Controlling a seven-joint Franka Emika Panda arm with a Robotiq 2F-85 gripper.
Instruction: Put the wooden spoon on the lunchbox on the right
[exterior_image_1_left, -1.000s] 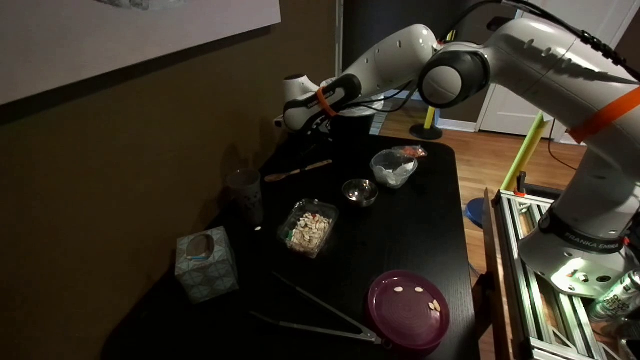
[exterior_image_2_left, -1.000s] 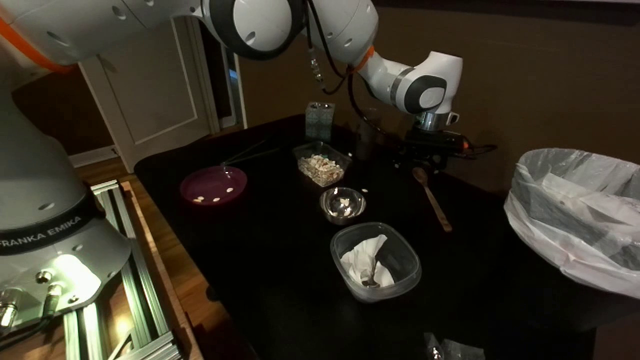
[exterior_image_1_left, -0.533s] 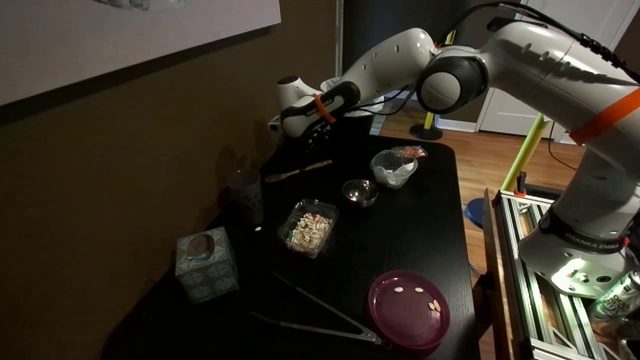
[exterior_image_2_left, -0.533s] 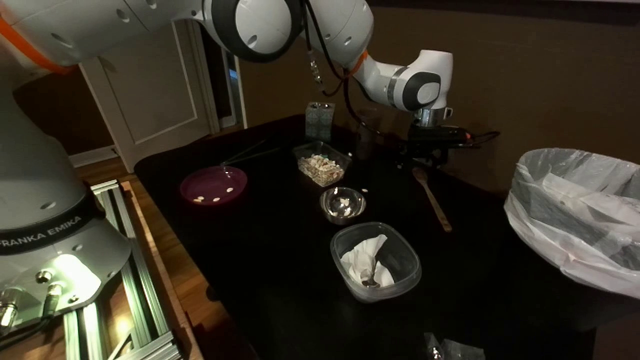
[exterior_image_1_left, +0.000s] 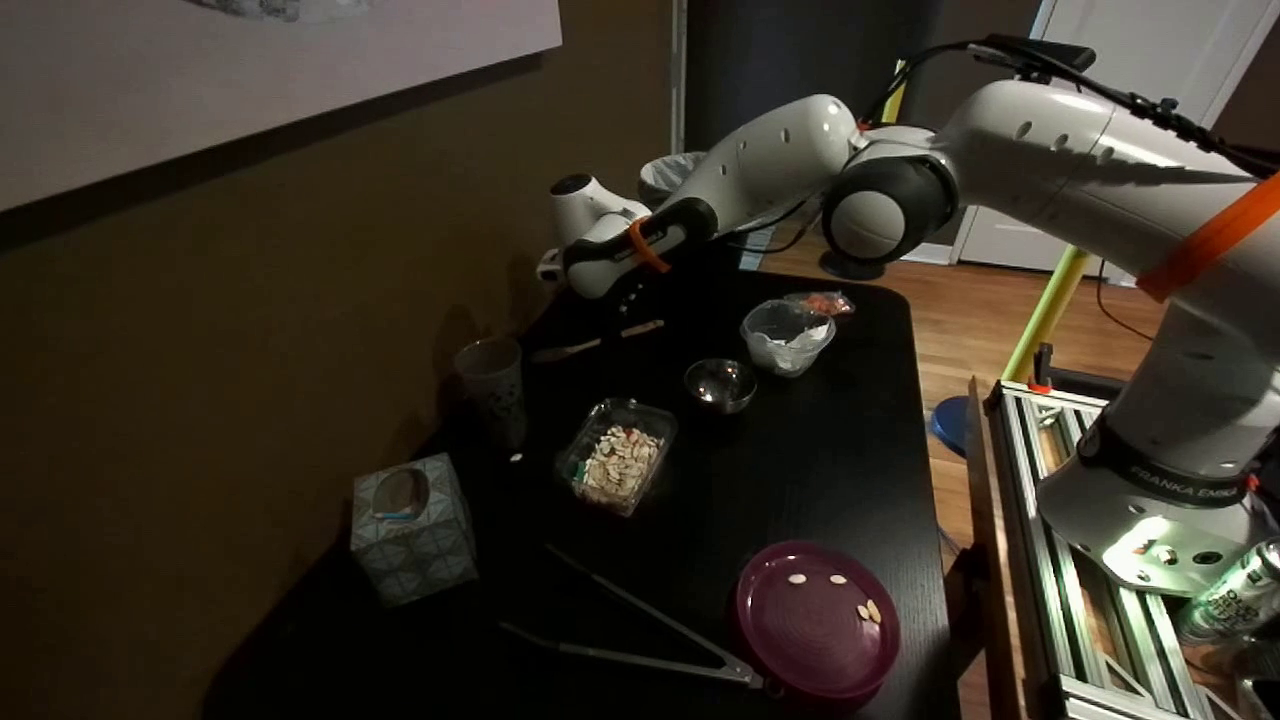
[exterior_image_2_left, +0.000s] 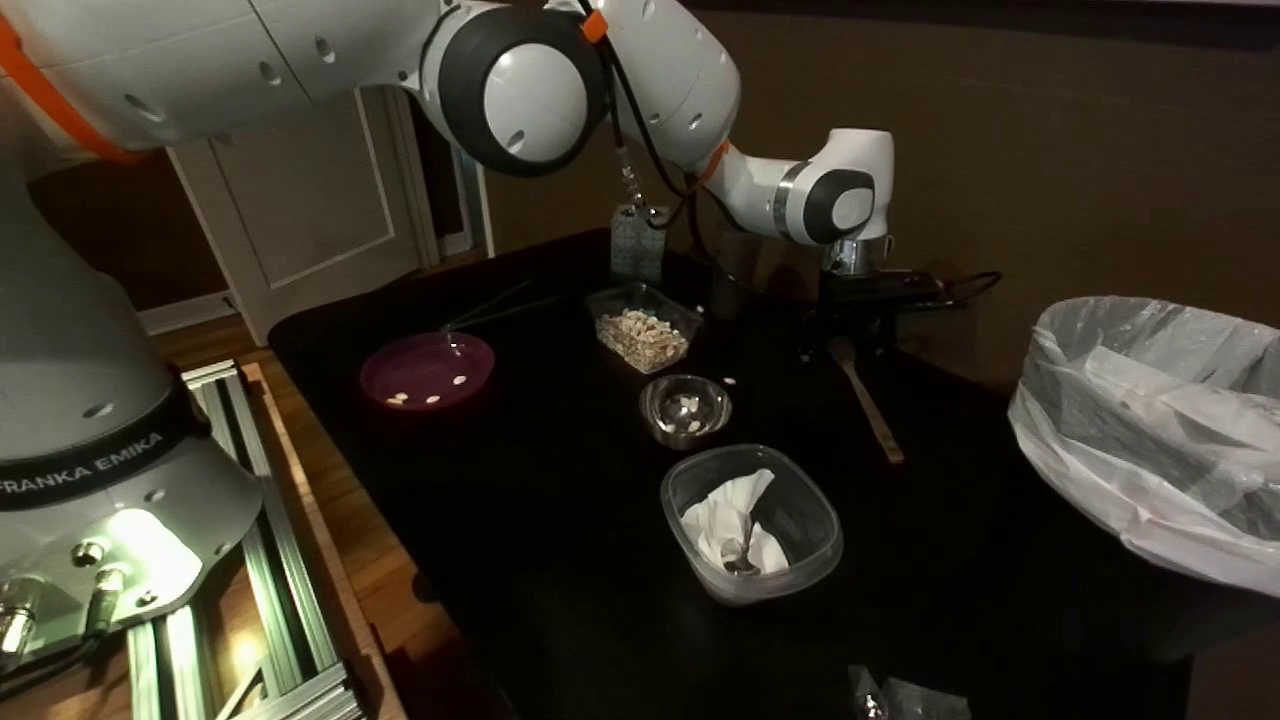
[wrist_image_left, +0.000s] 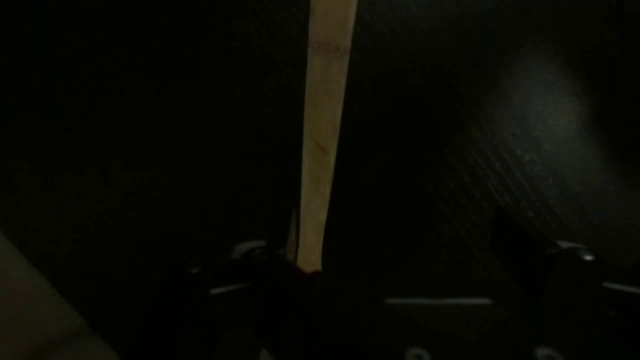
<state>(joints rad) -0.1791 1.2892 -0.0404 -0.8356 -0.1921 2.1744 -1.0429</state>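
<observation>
The wooden spoon lies flat on the black table near the wall, its bowl (exterior_image_1_left: 566, 352) and handle (exterior_image_2_left: 872, 408) showing in the exterior views. Directly over it, low down, my gripper (exterior_image_2_left: 845, 348) stands open and hides part of the spoon. In the wrist view the spoon's handle (wrist_image_left: 322, 125) runs down between the wide-apart jaws of the gripper (wrist_image_left: 395, 225), close beside the left finger; whether they touch cannot be told in the dark. The lunchbox on the right is a clear tub (exterior_image_2_left: 822, 560) with a white napkin (exterior_image_2_left: 735, 510) and a metal utensil inside.
A steel bowl (exterior_image_1_left: 721, 386) and a clear box of seeds (exterior_image_1_left: 618, 465) stand nearby. By the wall are a tall cup (exterior_image_1_left: 492, 390) and a tissue box (exterior_image_1_left: 412, 530). Tongs (exterior_image_1_left: 650, 660) and a purple plate (exterior_image_1_left: 820, 630) lie farther off. A lined bin (exterior_image_2_left: 1150, 450) flanks the table.
The arm has come down and shifted slightly, bringing my gripper low over the spoon, where it now covers part of the handle. The jaws stay open; the spoon and tub have not moved.
</observation>
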